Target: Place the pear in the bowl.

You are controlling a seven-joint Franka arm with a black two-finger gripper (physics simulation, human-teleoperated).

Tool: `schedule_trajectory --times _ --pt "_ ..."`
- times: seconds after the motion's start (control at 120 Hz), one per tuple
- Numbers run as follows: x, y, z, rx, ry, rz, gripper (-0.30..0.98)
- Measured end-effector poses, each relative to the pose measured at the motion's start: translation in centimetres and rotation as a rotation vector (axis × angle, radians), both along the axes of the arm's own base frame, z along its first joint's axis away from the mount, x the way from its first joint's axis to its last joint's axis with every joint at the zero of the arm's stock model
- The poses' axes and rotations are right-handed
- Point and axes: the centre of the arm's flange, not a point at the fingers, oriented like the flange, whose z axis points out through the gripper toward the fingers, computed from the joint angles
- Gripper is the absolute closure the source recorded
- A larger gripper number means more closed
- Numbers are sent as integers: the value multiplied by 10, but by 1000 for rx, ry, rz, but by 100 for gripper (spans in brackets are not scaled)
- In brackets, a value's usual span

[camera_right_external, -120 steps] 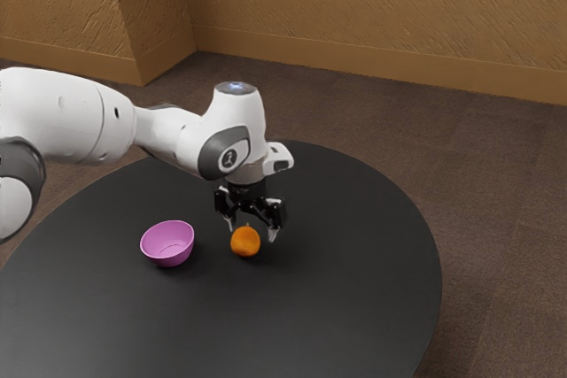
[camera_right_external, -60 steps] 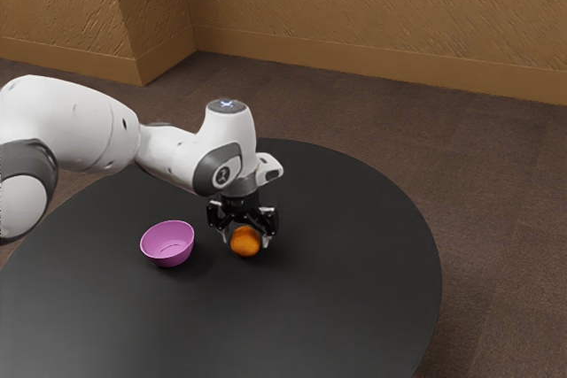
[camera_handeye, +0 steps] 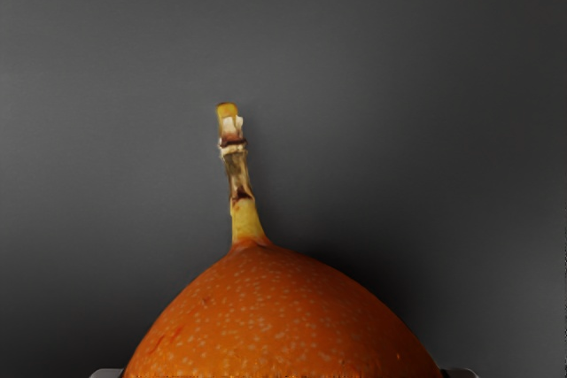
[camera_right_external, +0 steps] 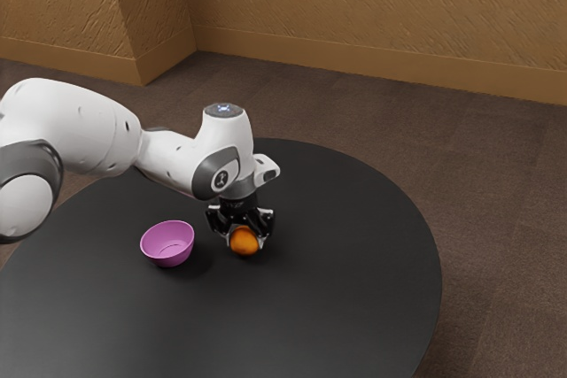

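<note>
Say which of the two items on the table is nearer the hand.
The stemmed orange fruit: the hand has it between its fingers; the pink bowl stands apart, toward the exterior view's left.

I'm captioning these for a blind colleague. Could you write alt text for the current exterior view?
A white robot arm has its black jaws shut on an orange fruit on a round black table. An empty pink bowl sits nearby, toward the exterior view's left; brown carpet and a tan wall lie behind.
</note>
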Motion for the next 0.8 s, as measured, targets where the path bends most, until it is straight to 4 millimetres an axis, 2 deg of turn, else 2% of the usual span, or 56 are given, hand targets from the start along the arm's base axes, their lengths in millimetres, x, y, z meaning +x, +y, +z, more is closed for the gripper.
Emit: schedule_trajectory --times 0.175,0.275,0.325,0.375,0.45,0.592,0.65,0.8 --pt "1 0 6 1 -11 10 34" --pt "-1 -2 25 -4 -32 12 37" --pt "-9 2 38 -9 -41 21 38" --pt "-19 17 53 -13 -48 46 39" --pt "-34 49 71 -19 -60 102 40" --pt "-64 105 79 -25 -46 204 41" --pt "-72 117 78 -26 -37 229 41" --pt "-79 134 74 -25 -19 261 41"
